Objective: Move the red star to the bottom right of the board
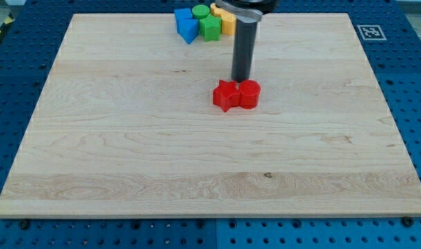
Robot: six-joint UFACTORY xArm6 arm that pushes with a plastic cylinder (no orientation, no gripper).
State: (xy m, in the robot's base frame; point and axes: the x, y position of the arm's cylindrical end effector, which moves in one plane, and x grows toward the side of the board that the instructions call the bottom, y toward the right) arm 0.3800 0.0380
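The red star (226, 95) lies near the middle of the wooden board (127, 152), a little toward the view's top. A red cylinder (249, 93) touches its right side. My tip (241, 79) is just above the two red blocks in the view, at the seam between them, close to or touching their upper edges. The dark rod rises from there to the view's top.
A cluster of blocks sits at the board's top edge: a blue block (185, 25), a green cylinder (200, 12), a green block (210, 28) and a yellow block (227, 23) partly hidden behind the rod. A marker tag (370, 32) lies off the board's top right corner.
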